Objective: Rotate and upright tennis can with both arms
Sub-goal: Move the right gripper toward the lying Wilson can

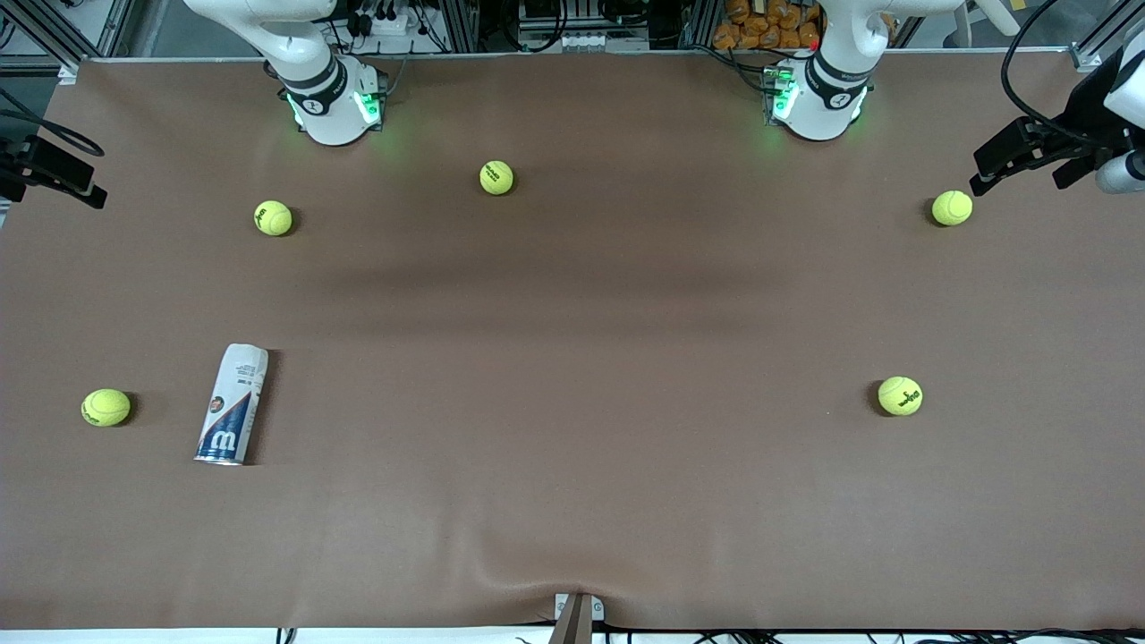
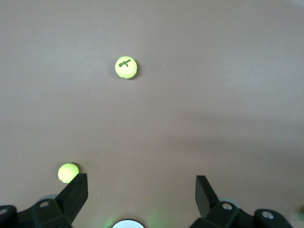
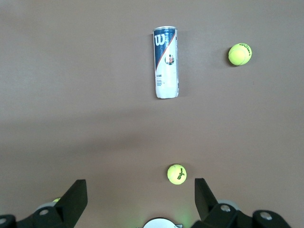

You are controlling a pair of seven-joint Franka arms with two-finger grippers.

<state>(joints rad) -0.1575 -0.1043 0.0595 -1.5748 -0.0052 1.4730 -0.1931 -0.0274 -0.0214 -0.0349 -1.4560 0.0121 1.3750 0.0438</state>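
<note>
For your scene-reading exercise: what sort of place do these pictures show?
Probably a robotics lab: two white robot arms with green-lit bases stand at a brown covered table, metal framing and cables alongside, with a white-and-blue tennis can lying on its side.

Matt brown cloth table (image 1: 572, 358), glossy plastic tennis can (image 1: 233, 404), fuzzy felt tennis balls (image 1: 900, 395)

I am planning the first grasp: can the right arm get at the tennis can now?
Probably yes: the tennis can lies on its side at the right arm's end, untouched, with only one tennis ball partly between it and the open right gripper.
</note>
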